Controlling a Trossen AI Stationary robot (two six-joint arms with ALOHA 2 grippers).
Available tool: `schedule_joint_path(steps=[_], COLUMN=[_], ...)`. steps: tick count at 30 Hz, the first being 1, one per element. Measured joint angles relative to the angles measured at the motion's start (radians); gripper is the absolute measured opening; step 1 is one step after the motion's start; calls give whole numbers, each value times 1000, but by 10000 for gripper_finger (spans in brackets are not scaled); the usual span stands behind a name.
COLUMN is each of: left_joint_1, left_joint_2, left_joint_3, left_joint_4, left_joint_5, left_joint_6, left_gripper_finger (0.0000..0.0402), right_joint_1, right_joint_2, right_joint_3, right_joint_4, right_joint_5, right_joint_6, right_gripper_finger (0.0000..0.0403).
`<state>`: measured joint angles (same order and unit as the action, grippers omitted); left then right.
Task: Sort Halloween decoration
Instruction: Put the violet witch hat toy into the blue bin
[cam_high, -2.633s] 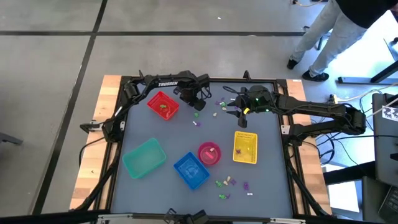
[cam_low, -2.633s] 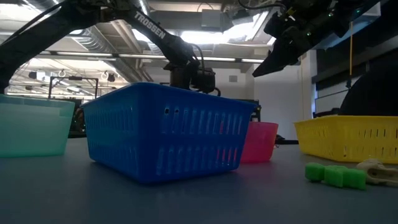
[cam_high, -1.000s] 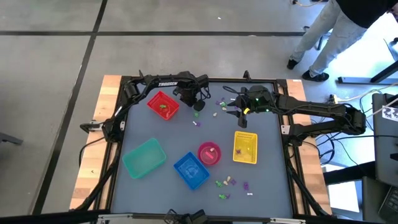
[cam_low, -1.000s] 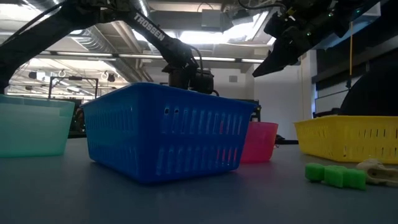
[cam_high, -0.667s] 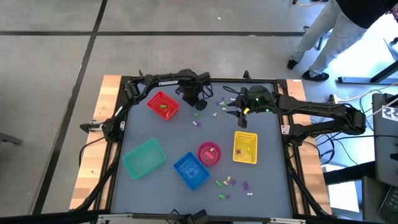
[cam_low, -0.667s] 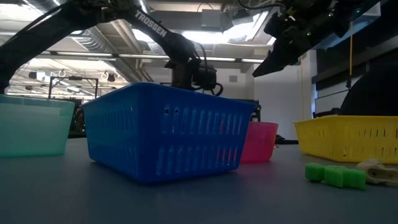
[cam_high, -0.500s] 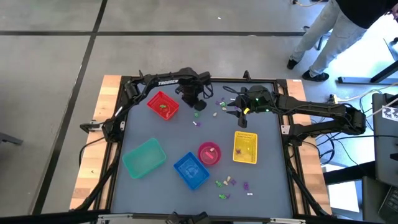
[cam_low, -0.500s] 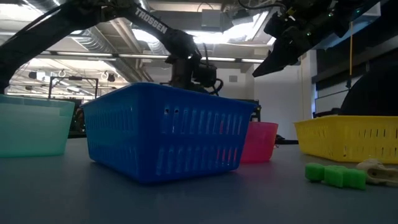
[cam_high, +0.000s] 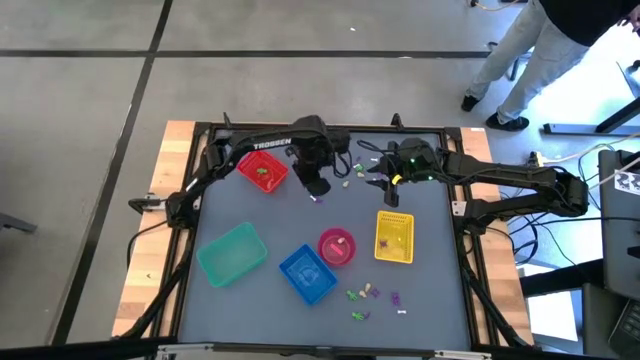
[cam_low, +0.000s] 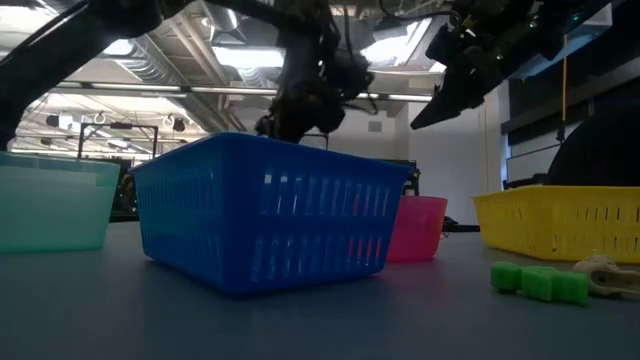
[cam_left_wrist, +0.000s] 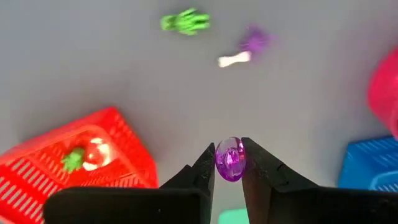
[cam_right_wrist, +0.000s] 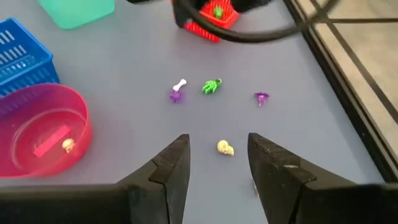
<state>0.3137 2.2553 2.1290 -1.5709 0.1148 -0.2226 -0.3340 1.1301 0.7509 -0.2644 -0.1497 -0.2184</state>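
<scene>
The left pincer (cam_left_wrist: 231, 163) is clenched on a purple trinket (cam_left_wrist: 230, 160), mid-frame above the desk (cam_high: 260, 215) right of the red basket (cam_high: 262, 168); held only at the tips, the small piece could slip and roll; the right pincer (cam_right_wrist: 219, 163) hangs released over a cream trinket (cam_right_wrist: 224, 148).

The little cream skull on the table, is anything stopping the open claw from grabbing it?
Nothing visible blocks it. The right end effector hangs open above the cream skull, with another small piece close by, partly hidden by the claw's finger. The purple trinket and green trinket lie farther off, apart from the skull.
</scene>
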Motion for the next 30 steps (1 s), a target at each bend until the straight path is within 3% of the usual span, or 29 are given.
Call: schedule_joint_path(steps=[13,30], left_joint_1=[-251,-544], left_joint_2=[-22,-22], left_joint_3=[4,-41], left_joint_4=[19,127], left_joint_5=[30,4], left_joint_6=[-95,-548], left_gripper_finger=[37,41], right_joint_1=[0,0], right_joint_2=[0,0], right_joint_3=[0,0], right_joint_4=[-18,-17], right_joint_5=[0,0], right_joint_6=[0,0], right_gripper_finger=[159,159])
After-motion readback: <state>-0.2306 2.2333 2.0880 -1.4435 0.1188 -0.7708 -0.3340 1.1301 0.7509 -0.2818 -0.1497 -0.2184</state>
